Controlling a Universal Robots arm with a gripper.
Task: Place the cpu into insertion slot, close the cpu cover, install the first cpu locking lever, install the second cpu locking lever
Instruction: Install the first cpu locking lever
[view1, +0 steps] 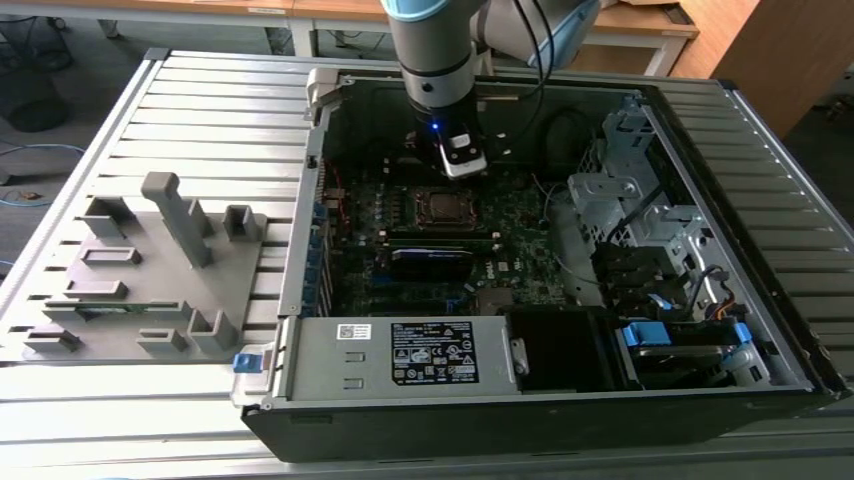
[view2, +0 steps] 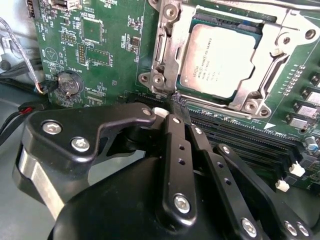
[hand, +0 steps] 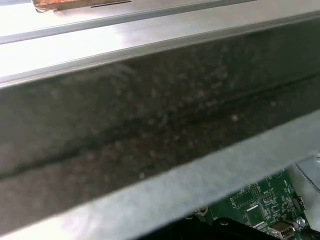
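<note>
Arm reaching straight down into open computer case (view1: 747, 330), gripper (view2: 178, 100) fingers together, beside seated cpu (view2: 222, 59), cpu cover (view2: 270, 75) closed

One cpu (view2: 220, 60) is seen, seated in one insertion slot (view2: 197, 17), under one silver cpu cover (view2: 167, 55). One round coin battery (view2: 70, 82) is counted on one green circuit board (view2: 110, 55). One gripper (view2: 179, 102) is seen. One open computer case (view1: 441, 420) and one grey fixture tray (view1: 134, 290) are counted on one slatted table (view1: 107, 140)
</note>
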